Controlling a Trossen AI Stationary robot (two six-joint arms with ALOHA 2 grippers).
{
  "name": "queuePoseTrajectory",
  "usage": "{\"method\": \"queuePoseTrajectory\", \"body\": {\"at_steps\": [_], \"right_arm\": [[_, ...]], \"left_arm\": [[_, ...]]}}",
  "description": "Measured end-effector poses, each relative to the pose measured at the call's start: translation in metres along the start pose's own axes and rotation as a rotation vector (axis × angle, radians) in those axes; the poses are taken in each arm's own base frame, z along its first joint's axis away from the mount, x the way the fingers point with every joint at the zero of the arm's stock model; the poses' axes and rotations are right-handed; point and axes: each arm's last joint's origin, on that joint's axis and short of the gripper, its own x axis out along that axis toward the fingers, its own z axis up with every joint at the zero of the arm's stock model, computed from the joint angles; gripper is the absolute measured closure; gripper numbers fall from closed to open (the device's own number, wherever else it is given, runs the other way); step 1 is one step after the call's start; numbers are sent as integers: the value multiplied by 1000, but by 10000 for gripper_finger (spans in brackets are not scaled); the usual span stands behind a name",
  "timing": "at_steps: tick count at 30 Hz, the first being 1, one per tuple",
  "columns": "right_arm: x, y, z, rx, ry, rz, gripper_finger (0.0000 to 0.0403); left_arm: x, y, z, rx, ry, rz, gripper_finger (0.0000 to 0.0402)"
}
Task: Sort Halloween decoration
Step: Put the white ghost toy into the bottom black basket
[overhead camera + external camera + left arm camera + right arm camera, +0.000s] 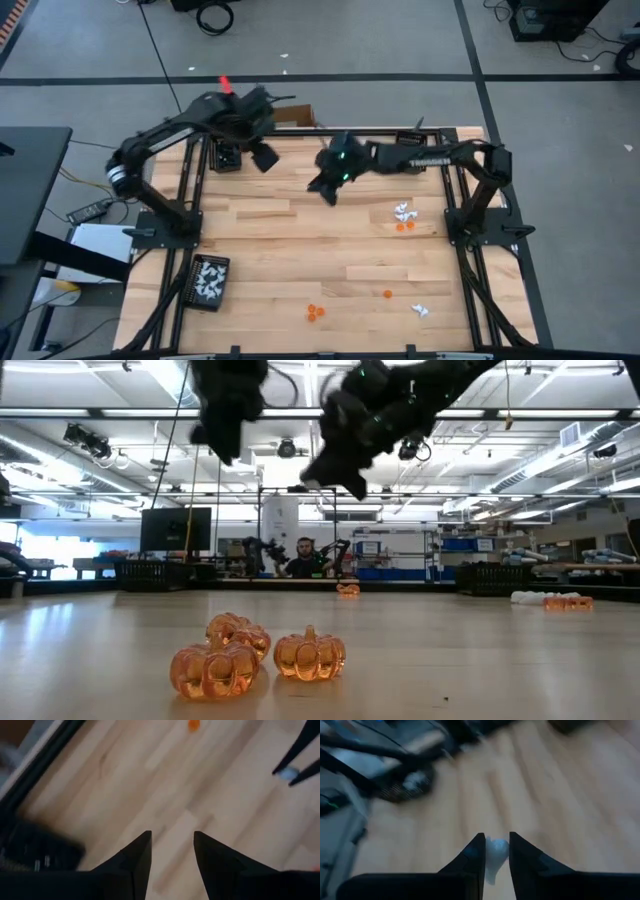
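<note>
My right gripper (493,839) hangs above the middle of the table's far half (325,190) and is shut on a small white trinket (496,852). My left gripper (172,837) is open and holds nothing; it hovers over the far left of the table (263,156). Orange pumpkin trinkets lie near the near edge (315,312), (310,655), with one more further right (388,294). White and orange trinkets lie mixed at the right (402,216). Another white one (420,310) sits near the near right. A black tray (210,282) at the near left holds several white trinkets. My right gripper pinches the white trinket (495,847) between its two fingers. The fingers slant down at the table from above. The trinket is lifted clear of the wood; which part of it the fingers are on I cannot tell.
A second black tray (228,156) sits at the far left corner beside my left gripper. Dark frame rails (190,200) run along the table's left and right sides. Bare wood (300,250) spans the middle. A person (303,560) sits in the room far behind.
</note>
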Motion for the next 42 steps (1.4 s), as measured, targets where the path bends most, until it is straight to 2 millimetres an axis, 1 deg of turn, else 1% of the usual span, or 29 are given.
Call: {"method": "queuePoseTrajectory", "body": {"at_steps": [4, 7, 9, 13, 15, 17, 20, 22, 25, 28, 31, 33, 35, 36, 38, 42], "right_arm": [[32, 35, -4, 19, -113, 82, 332], [57, 55, -12, 32, -192, 143, 332], [73, 65, -18, 44, -245, 180, 331], [103, 73, -33, 88, -267, 186, 331], [119, 76, -35, 87, -259, 180, 331], [134, 80, -33, 86, -261, 192, 331], [156, 91, -22, 80, -291, 223, 331], [171, 99, -11, 64, -312, 243, 331], [195, 109, 2, 40, -307, 245, 330], [218, 115, 9, 5, -284, 247, 330], [235, 122, 15, -40, -296, 293, 330], [247, 126, 13, -68, -309, 322, 330], [257, 125, 5, -81, -339, 340, 330], [261, 123, -1, -78, -357, 346, 330], [268, 117, -11, -67, -340, 328, 330], [280, 109, -23, -86, -333, 330, 330]], "left_arm": [[-37, -17, -32, -29, -26, -6, 247], [-57, -27, -52, -45, -57, -36, 247], [-68, -30, -64, -49, -66, -50, 247], [-83, -32, -84, -34, -67, -53, 247], [-87, -32, -90, -25, -58, -46, 247], [-90, -31, -97, -5, -31, -37, 247], [-93, -31, -103, 42, -44, -48, 247], [-97, -29, -111, 62, -46, -53, 247], [-99, -26, -120, 74, -59, -59, 247], [-100, -23, -124, 81, -78, -37, 247], [-102, -21, -127, 79, -97, -1, 247], [-101, -21, -126, 77, -100, 13, 247], [-101, -21, -125, 76, -100, 17, 247], [-101, -21, -125, 77, -101, 20, 247], [-100, -21, -124, 81, -110, 28, 247], [-100, -22, -121, 80, -141, 31, 247]]}}
